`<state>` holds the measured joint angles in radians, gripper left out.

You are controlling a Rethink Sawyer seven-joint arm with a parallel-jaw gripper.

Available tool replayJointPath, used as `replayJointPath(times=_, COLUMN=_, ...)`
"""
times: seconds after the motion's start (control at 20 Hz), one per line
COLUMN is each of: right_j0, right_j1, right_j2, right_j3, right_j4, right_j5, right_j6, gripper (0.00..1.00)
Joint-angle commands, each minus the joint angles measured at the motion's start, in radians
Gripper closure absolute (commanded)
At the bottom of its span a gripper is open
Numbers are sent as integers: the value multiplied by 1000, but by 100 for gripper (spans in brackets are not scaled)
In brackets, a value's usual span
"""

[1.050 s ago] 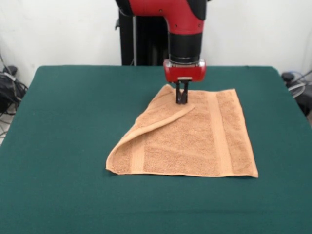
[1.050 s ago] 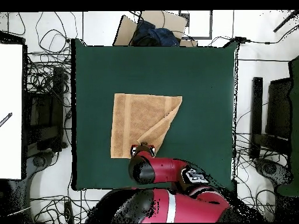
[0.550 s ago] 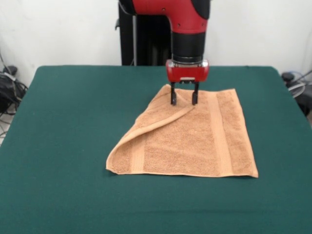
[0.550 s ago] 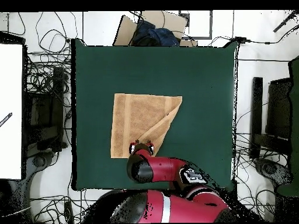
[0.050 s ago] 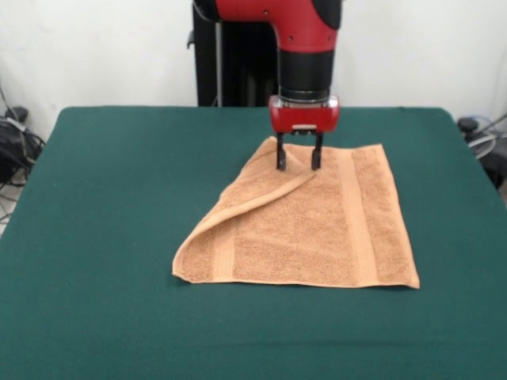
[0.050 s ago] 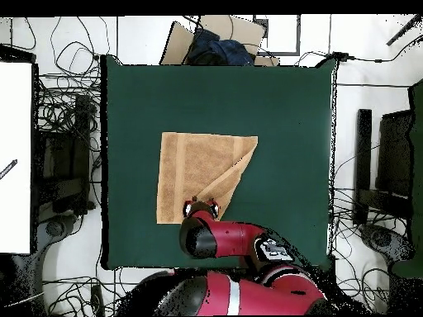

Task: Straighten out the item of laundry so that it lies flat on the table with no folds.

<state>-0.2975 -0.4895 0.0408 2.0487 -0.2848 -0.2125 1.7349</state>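
The orange-tan towel (image 5: 317, 226) lies on the dark green table (image 5: 111, 198), with its left far corner folded diagonally over onto the middle, the fold running from the near left up to the far edge. My gripper (image 5: 298, 164) stands open at the towel's far edge, its two fingertips down at the tip of the folded flap, holding nothing. In the overhead view the towel (image 6: 194, 169) shows the folded triangle on its right side, and the arm's head covers the gripper (image 6: 201, 206) at the towel's lower edge.
The table's edges (image 6: 106, 165) are ringed by cables and equipment on the floor. A cardboard box and dark cloth (image 6: 211, 41) sit beyond the table's top edge in the overhead view.
The gripper was shut on the folded flap a second ago; it has opened and risen slightly. The towel's fold has stayed in place.
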Motion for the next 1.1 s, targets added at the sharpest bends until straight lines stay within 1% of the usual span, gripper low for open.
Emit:
replayJointPath(times=0.05, right_j0=28, right_j1=90, right_j2=-33, right_j3=-96, right_j4=63, right_j5=-86, right_j6=188, gripper=0)
replayJointPath(times=0.1, right_j0=23, right_j1=113, right_j2=-28, right_j3=-109, right_j4=59, right_j5=-97, right_j6=187, gripper=0)
replayJointPath(times=0.7, right_j0=25, right_j1=111, right_j2=-36, right_j3=-109, right_j4=66, right_j5=-110, right_j6=179, gripper=0)
replayJointPath(times=0.9, right_j0=12, right_j1=120, right_j2=-21, right_j3=-118, right_j4=43, right_j5=-121, right_j6=169, gripper=0)
replayJointPath(times=0.95, right_j0=7, right_j1=121, right_j2=-16, right_j3=-122, right_j4=34, right_j5=-121, right_j6=163, gripper=100)
replayJointPath(times=1.1, right_j0=18, right_j1=122, right_j2=-29, right_j3=-121, right_j4=37, right_j5=-133, right_j6=162, gripper=100)
